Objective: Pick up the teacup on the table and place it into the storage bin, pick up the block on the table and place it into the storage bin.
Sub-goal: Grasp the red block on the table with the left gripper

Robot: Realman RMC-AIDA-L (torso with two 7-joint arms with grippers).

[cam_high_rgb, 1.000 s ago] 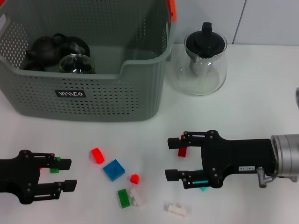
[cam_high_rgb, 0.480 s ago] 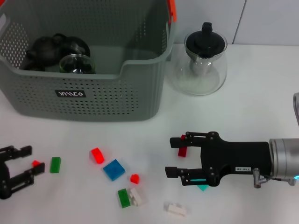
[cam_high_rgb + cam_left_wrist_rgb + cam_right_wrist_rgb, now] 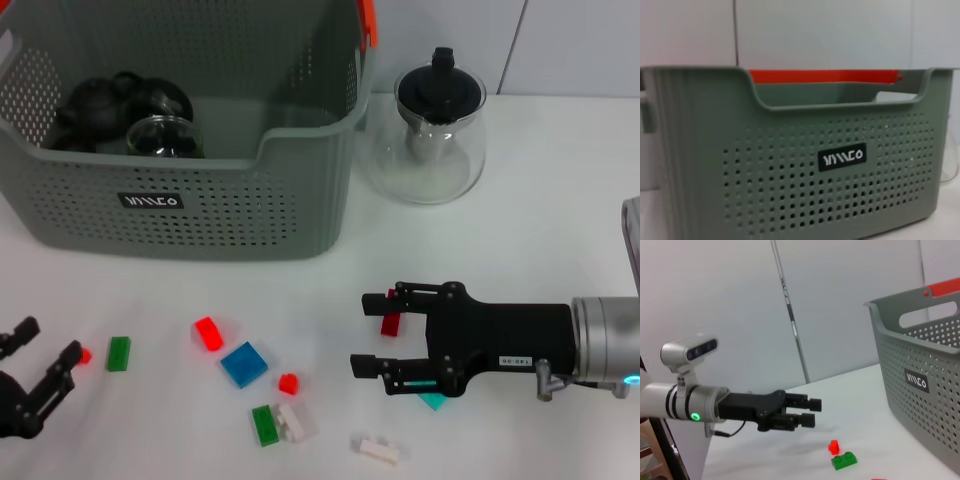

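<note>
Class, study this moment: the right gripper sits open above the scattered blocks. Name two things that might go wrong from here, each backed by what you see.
1. The open right gripper has a dark red block below its fingers and a teal block under its body; lowering it may nudge the wrong one.
2. The glass teapot stands beside the storage bin; a right-arm carry toward the bin might clip it.

grey perforated plastic storage bin [image 3: 200,215] with orange handle [image 3: 368,22], black label with white lettering [image 3: 151,201]; blue square block [image 3: 244,364], bright red small block [image 3: 208,333].
</note>
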